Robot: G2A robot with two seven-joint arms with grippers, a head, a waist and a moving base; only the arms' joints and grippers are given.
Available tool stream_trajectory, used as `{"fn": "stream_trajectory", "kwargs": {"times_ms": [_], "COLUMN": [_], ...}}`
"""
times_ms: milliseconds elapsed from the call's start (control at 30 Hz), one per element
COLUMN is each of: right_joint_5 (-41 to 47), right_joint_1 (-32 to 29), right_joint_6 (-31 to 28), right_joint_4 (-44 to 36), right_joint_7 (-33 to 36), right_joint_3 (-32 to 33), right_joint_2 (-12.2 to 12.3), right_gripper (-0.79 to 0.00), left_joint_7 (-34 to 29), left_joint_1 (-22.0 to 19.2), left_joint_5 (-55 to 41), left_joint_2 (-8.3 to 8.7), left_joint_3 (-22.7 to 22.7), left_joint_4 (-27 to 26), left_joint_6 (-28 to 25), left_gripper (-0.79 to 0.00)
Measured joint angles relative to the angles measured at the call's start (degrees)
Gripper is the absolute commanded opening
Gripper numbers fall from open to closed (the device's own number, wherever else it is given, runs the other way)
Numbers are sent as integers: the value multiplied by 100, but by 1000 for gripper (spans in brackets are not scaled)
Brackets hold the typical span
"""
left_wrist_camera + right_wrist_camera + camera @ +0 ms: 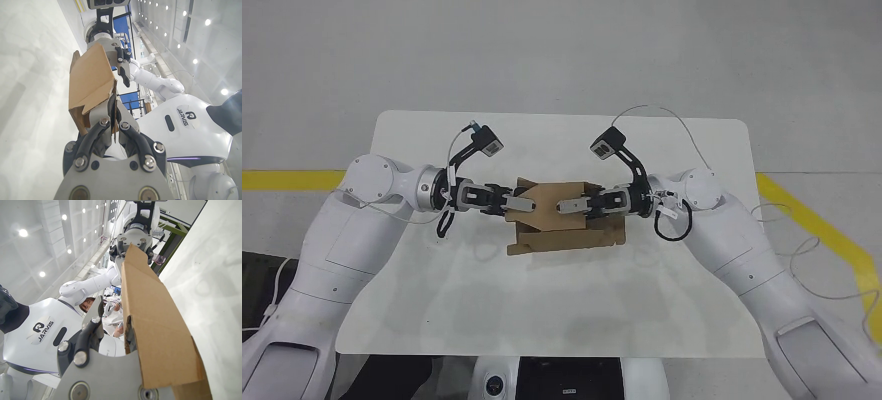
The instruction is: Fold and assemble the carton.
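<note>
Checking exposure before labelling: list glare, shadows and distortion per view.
Top view: even light, faint shadow by the carton on the table. Left wrist view: ceiling lamps flare, wide-angle stretch. Right wrist view: ceiling lamps flare likewise, and the near carton looms stretched.

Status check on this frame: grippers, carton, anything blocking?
Left gripper shut on carton edge. Right gripper open, visible finger clear of the opposite panel. Carton partly unfolded between the arms, over the table. No obstruction seen.
</note>
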Motion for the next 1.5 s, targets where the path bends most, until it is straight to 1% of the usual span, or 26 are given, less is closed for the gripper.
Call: {"fn": "stream_trajectory", "kwargs": {"times_ms": [67, 100, 167, 300, 333, 367, 400, 433, 567, 733, 1033, 1300, 1500], "right_joint_5": [-5, -5, -7, 5, 8, 11, 14, 15, -80, -344, -743, -838, -791], "right_joint_1": [8, 15, 23, 43, 46, 49, 52, 54, 83, 144, 325, 485, 585], "right_joint_6": [-2, -1, 1, 13, 13, 11, 8, 6, -23, -218, -611, -1047, -1204], "right_joint_4": [4, 7, 12, 18, 18, 19, 19, 21, 49, 132, 322, 597, 683], "right_joint_7": [-3, -1, 1, 12, 12, 11, 8, 5, -24, -219, -613, -1050, -1207], "right_joint_3": [-16, -25, -38, -69, -74, -78, -83, -87, -118, -212, -643, -956, -1196], "right_joint_2": [2, 4, 7, 11, 12, 13, 14, 15, 25, 47, 64, 70, 37], "right_gripper": [-665, -714, -779, -785, -785, -785, -785, -785, -785, -785, -785, -785, -785], "left_joint_7": [3, 4, -1, -18, -24, -31, -39, -44, -80, -152, -265, -412, -408], "left_joint_1": [2, 2, 3, 7, 11, 13, 14, 14, 13, 17, 50, 101, 153], "left_joint_5": [5, 9, 11, 33, 35, 36, 36, 36, -9, -97, -339, -609, -640], "left_joint_2": [-5, -8, -12, -20, -22, -24, -27, -28, -36, -47, -68, -76, -87], "left_joint_3": [-4, -7, -11, -21, -22, -23, -27, -29, -48, -72, -118, -208, -228], "left_joint_4": [7, 9, 12, 23, 30, 39, 54, 64, 84, 67, 44, -64, -230], "left_joint_6": [15, 19, 27, 36, 37, 38, 44, 48, 73, 113, 248, 399, 459], "left_gripper": [-785, -785, -785, -785, -677, -545, -385, -3, 0, 0, 0, 0, 0]}}
